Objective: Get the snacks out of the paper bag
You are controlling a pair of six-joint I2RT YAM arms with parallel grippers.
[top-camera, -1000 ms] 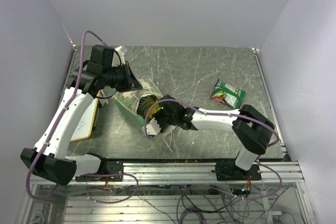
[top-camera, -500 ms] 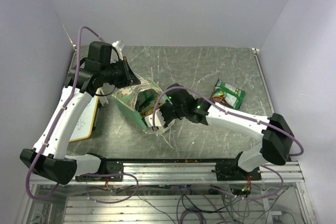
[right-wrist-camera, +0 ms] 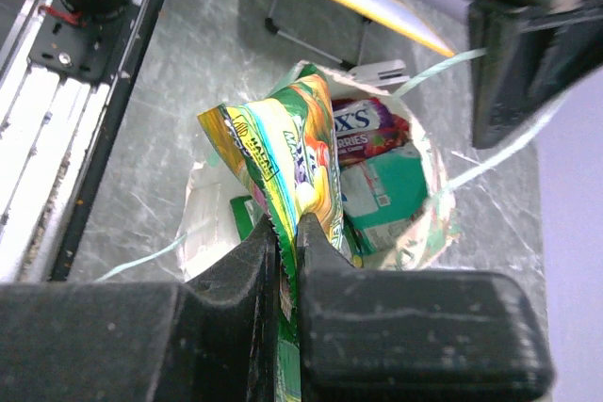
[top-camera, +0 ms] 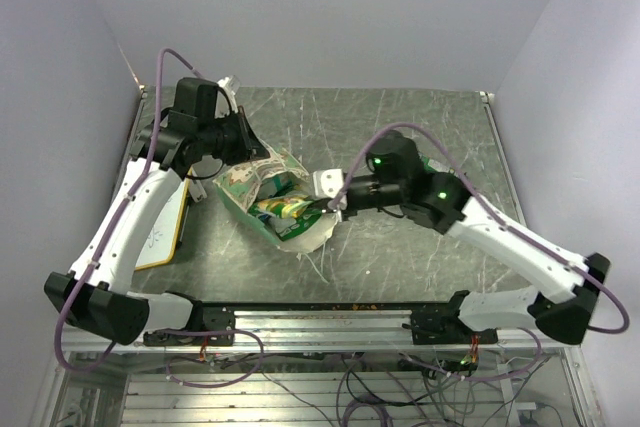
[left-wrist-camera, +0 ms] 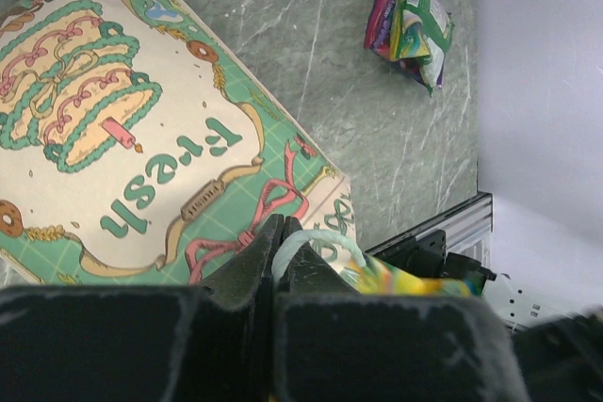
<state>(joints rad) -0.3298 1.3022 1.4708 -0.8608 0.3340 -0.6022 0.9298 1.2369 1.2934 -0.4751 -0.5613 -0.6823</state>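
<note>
Top external view has my two arms meeting over the left half of the surface, where the one paper bag (top-camera: 262,187) leans over with its mouth turned toward the near right. My left gripper (top-camera: 260,156) sits at the bag's far upper rim. In my left wrist view, that gripper (left-wrist-camera: 280,234) is pinched shut on one thin white string handle (left-wrist-camera: 316,237), with the printed side of the bag (left-wrist-camera: 141,138) spread out beyond it.

My right gripper (top-camera: 322,205) reaches to the bag's mouth from the right. In my right wrist view its jaws (right-wrist-camera: 287,233) are clamped on the edge of one green-and-yellow snack packet (right-wrist-camera: 283,152), which stands up over the opening. Below it, inside the cream-white rim (right-wrist-camera: 426,223), I count three more packets: one purple (right-wrist-camera: 363,129), one teal-green (right-wrist-camera: 382,190) and one dark green. Whether others lie under them I cannot tell.

Out on the surface, well apart from the bag and toward the right edge, two packets lie touching, seen best from my left wrist: one magenta-purple (left-wrist-camera: 384,11) and one green-and-white (left-wrist-camera: 424,30). From above my right arm covers most of them.

One yellow-framed whiteboard (top-camera: 160,232) lies along the left edge of the surface, beside the bag.
</note>
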